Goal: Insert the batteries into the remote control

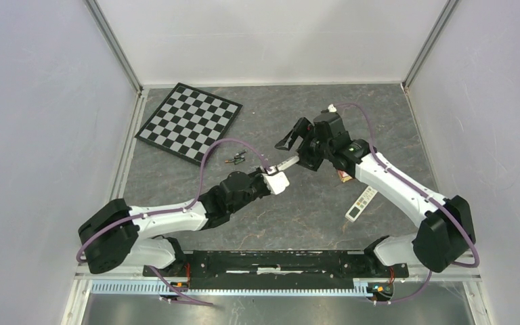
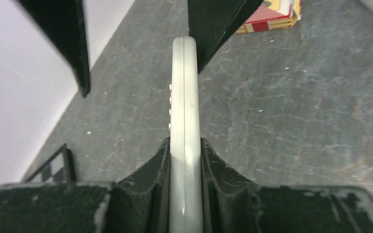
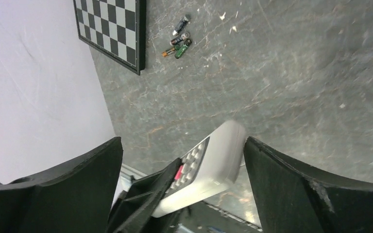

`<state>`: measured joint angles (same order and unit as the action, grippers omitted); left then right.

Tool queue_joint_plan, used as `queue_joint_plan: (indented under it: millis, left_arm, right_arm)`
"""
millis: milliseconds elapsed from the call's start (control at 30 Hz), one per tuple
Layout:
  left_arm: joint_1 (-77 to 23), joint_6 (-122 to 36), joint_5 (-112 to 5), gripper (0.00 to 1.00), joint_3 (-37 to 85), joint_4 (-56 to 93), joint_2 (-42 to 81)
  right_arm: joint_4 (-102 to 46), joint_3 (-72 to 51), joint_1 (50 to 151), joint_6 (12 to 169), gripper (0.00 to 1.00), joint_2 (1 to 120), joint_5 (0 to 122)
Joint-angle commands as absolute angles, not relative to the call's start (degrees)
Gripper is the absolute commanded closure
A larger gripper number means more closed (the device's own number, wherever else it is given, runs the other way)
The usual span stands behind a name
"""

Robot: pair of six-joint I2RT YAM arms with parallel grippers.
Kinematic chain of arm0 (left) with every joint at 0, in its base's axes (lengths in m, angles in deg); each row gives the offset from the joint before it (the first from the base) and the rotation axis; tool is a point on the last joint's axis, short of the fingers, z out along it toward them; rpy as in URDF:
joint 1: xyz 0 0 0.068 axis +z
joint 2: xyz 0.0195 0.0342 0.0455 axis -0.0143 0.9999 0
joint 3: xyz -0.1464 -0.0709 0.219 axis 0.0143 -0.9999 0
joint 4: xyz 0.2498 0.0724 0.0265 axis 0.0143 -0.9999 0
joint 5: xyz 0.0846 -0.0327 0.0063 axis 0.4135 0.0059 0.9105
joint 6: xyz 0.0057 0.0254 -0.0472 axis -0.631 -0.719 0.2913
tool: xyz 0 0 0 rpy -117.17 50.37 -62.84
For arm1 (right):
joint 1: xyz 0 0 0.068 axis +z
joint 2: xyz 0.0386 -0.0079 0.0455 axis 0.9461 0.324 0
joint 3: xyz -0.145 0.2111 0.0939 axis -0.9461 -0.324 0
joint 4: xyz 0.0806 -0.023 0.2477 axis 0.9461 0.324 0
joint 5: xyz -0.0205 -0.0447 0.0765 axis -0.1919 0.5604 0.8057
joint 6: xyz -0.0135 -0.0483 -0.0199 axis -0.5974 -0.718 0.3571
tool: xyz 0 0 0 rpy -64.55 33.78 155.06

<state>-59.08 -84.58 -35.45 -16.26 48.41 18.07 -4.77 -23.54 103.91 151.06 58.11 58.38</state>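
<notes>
— Nearest the lens on the left wrist, the black two-finger left gripper (image 2: 185, 145) is pinching the short, wide white rectangular remote control (image 2: 183, 87) by its two faces. The narrow edge is turned up, with button bumps along one side.

— Where is that against the black-and-white chequered board (image 1: 188, 122)?

— Off the board's near right corner, well apart from it, held up above the grey stone-patterned counter (image 1: 298, 217).

— And the right gripper (image 3: 183, 141)?

— Spread wide. In its own wrist view the remote's free end sits in the gap between the two black fingers, with grey keys and one red button showing. I cannot tell whether either finger touches it.

— The batteries?

— A few tiny dark cylindrical batteries (image 3: 178, 40) with green and orange tints lie huddled on the counter. They are just beside the board's near edge, between the board and the held remote.

— Anything else?

— A slim white second remote (image 1: 361, 203) lies flat on the counter, far to the right of the board and to the right of both grippers. A red-and-yellow card box (image 2: 272, 14) sits near it, partly hidden under the right arm.
</notes>
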Motion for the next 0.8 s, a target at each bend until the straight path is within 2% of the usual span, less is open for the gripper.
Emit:
queue_joint_plan:
  millis: [0,133,267,333,433,533,633,767]
  left_arm:
    - [-58.6,-70.3,-40.1,0.98,-13.6,45.8,13.2]
    - [-58.2,-57.1,-44.5,0.98,-14.7,44.9,9.4]
    - [-57.4,-42.0,-45.0,0.98,-13.1,39.8,7.4]
    - [-55.3,-35.9,-49.7,0.98,-9.9,32.9,7.5]
    - [-49.1,-29.7,-64.8,0.98,-4.4,26.1,9.2]
    - [-42.1,-24.5,-77.6,0.98,-3.1,26.2,9.2]
    - [-36.9,-21.6,-87.3,0.98,-2.9,27.7,7.9]
    - [-33.4,-23.0,-94.9,0.98,-1.4,25.2,6.5]
  right_arm:
    - [-14.8,-29.6,99.8,135.5,0.02,51.7,63.6]
    - [-32.3,-39.2,94.9,126.2,0.02,44.2,76.6]
    - [-40.0,-42.0,94.6,113.6,0.02,38.2,83.9]
    - [-42.8,-43.5,94.6,109.2,0.02,35.5,88.1]
    - [-43.9,-43.8,94.6,103.8,0.02,33.7,95.3]
    - [-38.0,-41.7,94.6,97.8,0.02,33.9,97.4]
    - [-32.0,-39.6,94.6,93.9,0.02,35.1,96.2]
    - [-32.8,-38.4,94.7,95.3,0.03,37.7,102.3]
